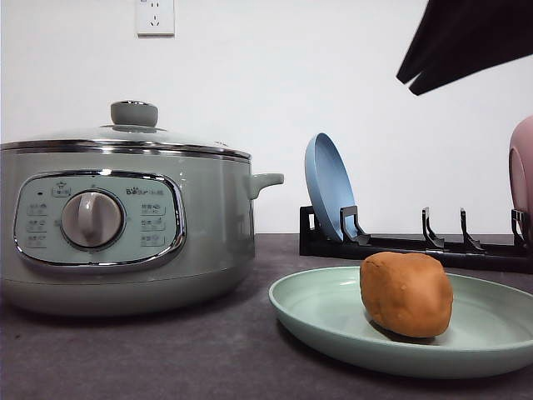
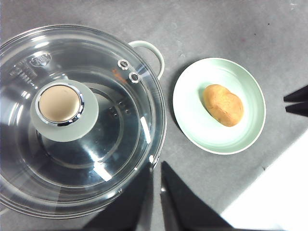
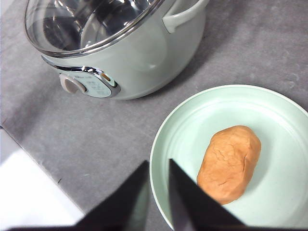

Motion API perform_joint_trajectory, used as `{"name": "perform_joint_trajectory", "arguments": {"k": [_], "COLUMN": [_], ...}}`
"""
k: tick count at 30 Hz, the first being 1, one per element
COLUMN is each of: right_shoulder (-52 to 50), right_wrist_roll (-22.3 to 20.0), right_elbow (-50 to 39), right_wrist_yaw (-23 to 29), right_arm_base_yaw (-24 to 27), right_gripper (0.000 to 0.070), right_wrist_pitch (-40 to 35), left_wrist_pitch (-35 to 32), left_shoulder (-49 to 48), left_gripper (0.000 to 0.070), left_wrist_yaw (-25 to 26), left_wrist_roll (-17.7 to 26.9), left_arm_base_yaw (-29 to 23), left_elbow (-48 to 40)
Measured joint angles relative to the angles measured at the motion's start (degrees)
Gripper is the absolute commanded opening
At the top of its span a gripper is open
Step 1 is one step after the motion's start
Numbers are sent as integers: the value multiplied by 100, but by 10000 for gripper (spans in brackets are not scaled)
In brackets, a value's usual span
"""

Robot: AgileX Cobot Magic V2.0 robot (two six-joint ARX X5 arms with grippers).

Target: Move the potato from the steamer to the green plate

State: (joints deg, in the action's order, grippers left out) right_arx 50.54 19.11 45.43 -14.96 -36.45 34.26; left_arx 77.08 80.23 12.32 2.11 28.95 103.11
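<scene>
Potato (image 1: 406, 294) lies on the green plate (image 1: 316, 312), resting near the middle, with nothing touching it. The plate sits on the grey bench (image 1: 166, 350) just beside the steamer (image 1: 125, 225), whose glass lid (image 2: 77, 120) is on, knob (image 2: 59, 104) in the middle, side handle (image 1: 265, 180) pointing toward the plate.

Behind the plate a black dish rack (image 1: 416, 242) holds a blue plate (image 1: 329, 185) standing on edge at one end and a pink plate (image 1: 522, 171) at the other.

The right tool (image 3: 158, 192) hangs above the near edge of the green plate, empty, its dark fingers (image 3: 132, 197) close together with only a thin slit between them. The left tool (image 2: 156, 202) hovers high over the bench by the steamer's rim, also empty, fingers nearly together.
</scene>
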Motion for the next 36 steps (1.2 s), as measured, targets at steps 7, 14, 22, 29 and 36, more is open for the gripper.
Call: {"name": "perform_joint_trajectory", "arguments": {"k": [7, 14, 22, 29, 36], "right_shoulder": [0, 0, 0, 0, 0], "right_wrist_roll": [-2, -2, -2, -2, -2], "right_elbow": [0, 0, 0, 0, 0], "right_wrist_yaw": [0, 0, 0, 0, 0], "right_arm_base_yaw": [2, 2, 2, 2, 0], "right_gripper": [7, 7, 7, 7, 7], "right_wrist_pitch": [-31, -186, -186, -188, -192], "left_wrist_pitch": [0, -2, -2, -55, -1757], "left_shoulder": [0, 0, 0, -4, -520], "left_gripper": [4, 4, 4, 4, 4], "left_wrist_yaw": [0, 0, 0, -9, -37], "left_wrist_roll": [0, 2, 2, 14, 441], "left_arm_base_yaw": [2, 1, 0, -12, -329], "left_elbow": [2, 0, 1, 1, -107]}}
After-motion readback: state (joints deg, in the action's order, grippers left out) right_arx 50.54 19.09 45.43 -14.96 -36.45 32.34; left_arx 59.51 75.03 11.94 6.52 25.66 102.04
